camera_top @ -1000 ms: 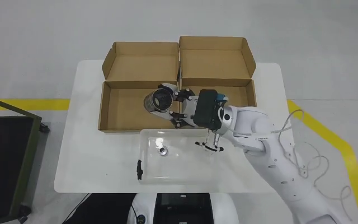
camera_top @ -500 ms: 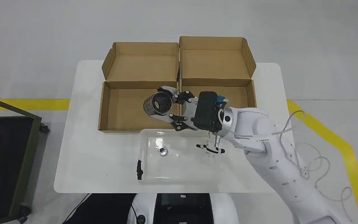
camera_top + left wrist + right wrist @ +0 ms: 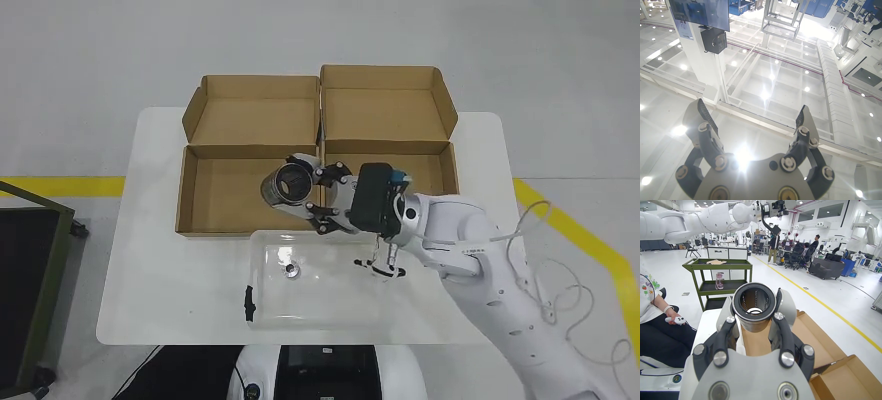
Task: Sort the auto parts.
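Over the last second the right end effector (image 3: 303, 184) has eased slightly toward the clear tray (image 3: 330, 300), carrying its load along. On the white desk (image 3: 150, 260), the left cardboard box (image 3: 215, 205) is shallow, matte and open. Over its right part hangs the metal cylinder (image 3: 287, 185), hollow and dark-rimmed, clamped in that end effector. A small shiny part (image 3: 291, 269) sits in the glossy tray. The left end effector (image 3: 752, 103) gapes wide and holds nothing
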